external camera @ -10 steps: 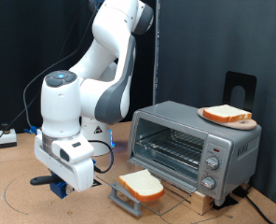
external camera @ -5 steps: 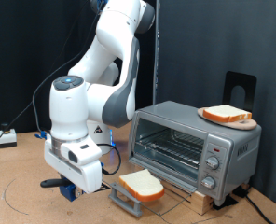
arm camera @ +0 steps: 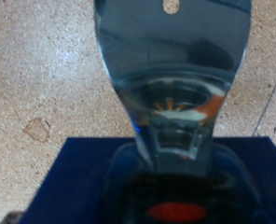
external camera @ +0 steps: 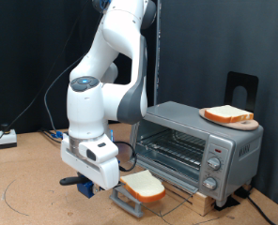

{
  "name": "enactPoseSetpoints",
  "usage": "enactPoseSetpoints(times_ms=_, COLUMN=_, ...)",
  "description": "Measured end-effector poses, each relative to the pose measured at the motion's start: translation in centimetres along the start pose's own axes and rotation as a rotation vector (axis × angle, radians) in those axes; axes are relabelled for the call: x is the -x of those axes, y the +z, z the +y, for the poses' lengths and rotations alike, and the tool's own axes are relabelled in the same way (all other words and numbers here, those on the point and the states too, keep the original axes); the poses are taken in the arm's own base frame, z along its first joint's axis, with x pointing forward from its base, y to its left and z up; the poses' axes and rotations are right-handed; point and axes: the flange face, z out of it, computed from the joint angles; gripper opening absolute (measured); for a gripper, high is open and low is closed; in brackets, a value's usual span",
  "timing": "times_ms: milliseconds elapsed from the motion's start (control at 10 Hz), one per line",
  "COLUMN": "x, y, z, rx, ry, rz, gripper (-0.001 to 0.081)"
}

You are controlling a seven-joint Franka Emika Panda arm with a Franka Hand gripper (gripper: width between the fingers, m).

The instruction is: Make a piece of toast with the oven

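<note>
I've got the arm bent low over the counter, and the hand is down near the surface at the exterior view's lower middle, just left of the oven. From outside the white wrist housing hides most of the fingers; I only catch a bit of blue beneath it. The hand is half closed, gripping something.

The wrist view is nearly filled by a shiny blue-grey metal blade with a small hole near one end, sitting over something dark blue, with the speckled counter behind. It's too close and blurred to say more.

The toast rests on a grey holder in front of the oven, just right of the hand in the exterior view, not touching it as far as I can see. The oven stands closed, wire rack visible inside, knobs on its right face. A second slice rests on a wooden board on top of the oven.
</note>
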Motion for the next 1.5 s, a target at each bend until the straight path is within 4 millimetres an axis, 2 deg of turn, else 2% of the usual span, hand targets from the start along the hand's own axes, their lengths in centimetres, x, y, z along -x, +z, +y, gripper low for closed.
enactPoseSetpoints(times_ms=300, x=0.9, y=0.4, z=-0.8, rx=-0.018, ry=0.010, rz=-0.063, gripper=0.0396)
enactPoseSetpoints(times_ms=600, x=1.4, y=0.7, z=-0.7, rx=-0.002, ry=0.041, rz=-0.088, gripper=0.0396)
enactPoseSetpoints(times_ms=1500, x=-0.4, y=1.4, z=-1.0, rx=-0.033, ry=0.080, rz=-0.106, gripper=0.0396)
